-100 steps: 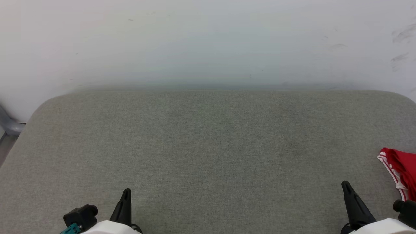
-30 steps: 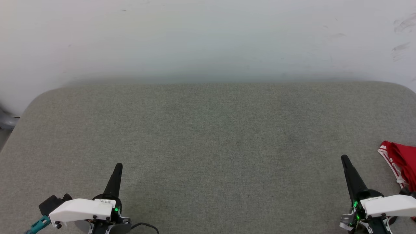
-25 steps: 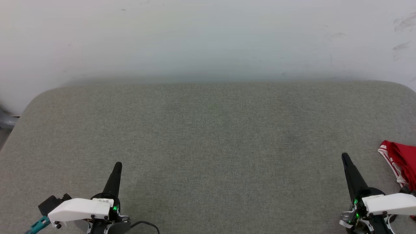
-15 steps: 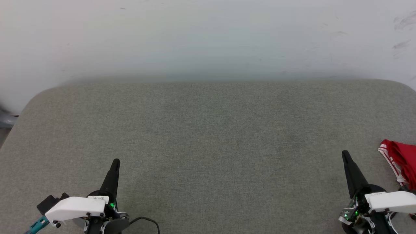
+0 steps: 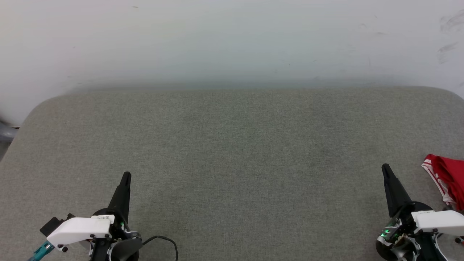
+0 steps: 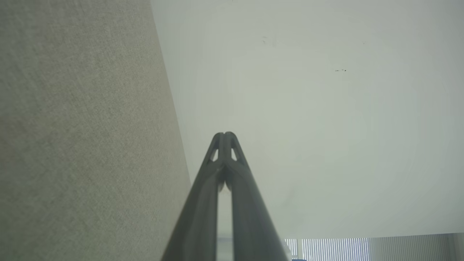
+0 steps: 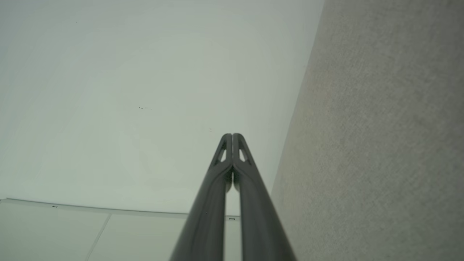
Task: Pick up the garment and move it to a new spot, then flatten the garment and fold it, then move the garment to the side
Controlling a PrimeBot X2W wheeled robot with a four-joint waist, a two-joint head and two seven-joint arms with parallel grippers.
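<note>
Grey fabric surface (image 5: 232,152), scuffed white wall (image 5: 232,40), slatted blinds (image 6: 326,249)

Red garment (image 5: 449,175) at rt edge, gray pad (image 5: 232,152)

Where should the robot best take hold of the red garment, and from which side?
Probably the raised red fold beside the striped trim of the garment, its part nearest the right gripper; the rest runs past the head view's right edge. Approach from above and from its left, jaws opened first: they are shut, and the cloth lies crumpled.

Surface: grey fabric pad (image 5: 232,163) across the lower frame | on it: red garment (image 5: 449,175) lay bunched at right edge
</note>
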